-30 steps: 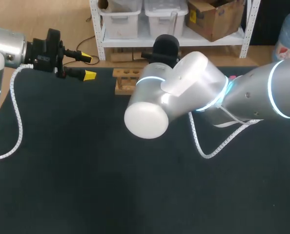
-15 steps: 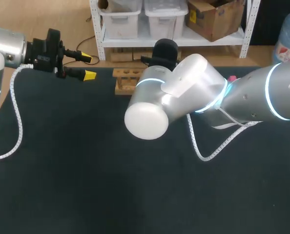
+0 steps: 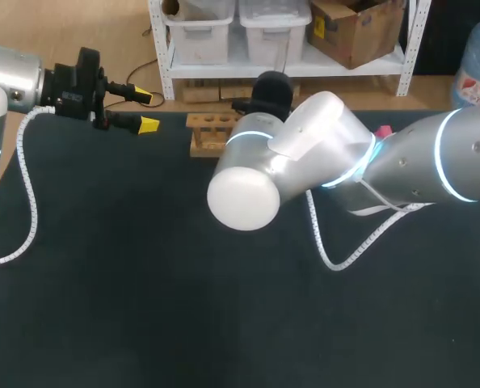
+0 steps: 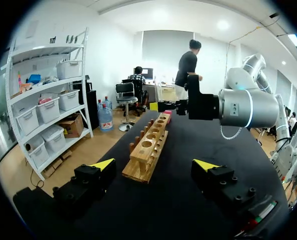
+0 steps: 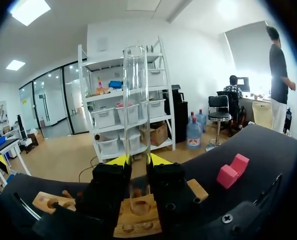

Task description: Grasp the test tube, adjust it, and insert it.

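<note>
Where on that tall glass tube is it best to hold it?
Low on its length, pinched from two opposite sides, as the right pincer does: the glass tube stands upright, round and slim, and this leaves its bottom end free above the wooden rack.

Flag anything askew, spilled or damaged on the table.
Nothing stands out. The test tube stands upright in the right gripper, its lower end at a hole in the wooden rack, which lies flat and looks whole. The left gripper hangs open and empty, the rack ahead of it.
</note>
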{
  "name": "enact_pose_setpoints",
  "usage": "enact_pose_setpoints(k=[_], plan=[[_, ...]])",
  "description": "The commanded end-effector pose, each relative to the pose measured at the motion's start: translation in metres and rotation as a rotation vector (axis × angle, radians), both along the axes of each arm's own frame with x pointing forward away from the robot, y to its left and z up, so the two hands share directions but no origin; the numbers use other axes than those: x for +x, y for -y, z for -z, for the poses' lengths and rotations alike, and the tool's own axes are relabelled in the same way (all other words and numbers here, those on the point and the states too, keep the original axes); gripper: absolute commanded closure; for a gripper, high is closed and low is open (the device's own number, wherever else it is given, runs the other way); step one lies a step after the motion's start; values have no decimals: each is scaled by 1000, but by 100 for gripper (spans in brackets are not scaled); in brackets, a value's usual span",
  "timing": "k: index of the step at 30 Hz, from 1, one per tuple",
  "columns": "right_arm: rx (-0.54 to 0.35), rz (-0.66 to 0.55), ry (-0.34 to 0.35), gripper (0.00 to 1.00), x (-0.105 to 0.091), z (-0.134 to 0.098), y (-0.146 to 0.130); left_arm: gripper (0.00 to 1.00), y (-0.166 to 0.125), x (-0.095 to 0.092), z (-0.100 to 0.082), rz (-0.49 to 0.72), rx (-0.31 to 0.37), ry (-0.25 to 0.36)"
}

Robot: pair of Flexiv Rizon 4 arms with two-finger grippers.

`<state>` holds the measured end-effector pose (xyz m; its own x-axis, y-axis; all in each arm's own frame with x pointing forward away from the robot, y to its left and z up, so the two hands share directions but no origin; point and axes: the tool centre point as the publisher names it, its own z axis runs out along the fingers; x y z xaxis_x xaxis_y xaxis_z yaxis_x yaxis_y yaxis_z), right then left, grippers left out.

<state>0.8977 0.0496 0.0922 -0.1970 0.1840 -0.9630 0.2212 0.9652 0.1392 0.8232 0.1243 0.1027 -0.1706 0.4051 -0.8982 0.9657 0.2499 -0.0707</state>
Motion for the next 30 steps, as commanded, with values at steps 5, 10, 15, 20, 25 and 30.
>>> enact_pose_setpoints(k=[5, 10, 15, 20, 25, 30], plan=[[-5, -23, -33, 100, 1, 16, -5, 0, 0, -1, 1, -1, -2, 2], [-7, -25, -39, 100, 0, 23, -4, 0, 0, -1, 1, -1, -2, 2], [-10, -27, -47, 100, 0, 28, -3, 0, 0, -1, 1, -1, -2, 2], [-11, -27, -42, 83, 1, 27, -2, 0, 0, -1, 1, -1, -2, 2], [-7, -24, -36, 71, 0, 23, -3, 0, 0, -1, 1, -1, -2, 2], [1, -22, -34, 70, -4, 20, -5, 0, 0, -1, 1, -1, -2, 2]])
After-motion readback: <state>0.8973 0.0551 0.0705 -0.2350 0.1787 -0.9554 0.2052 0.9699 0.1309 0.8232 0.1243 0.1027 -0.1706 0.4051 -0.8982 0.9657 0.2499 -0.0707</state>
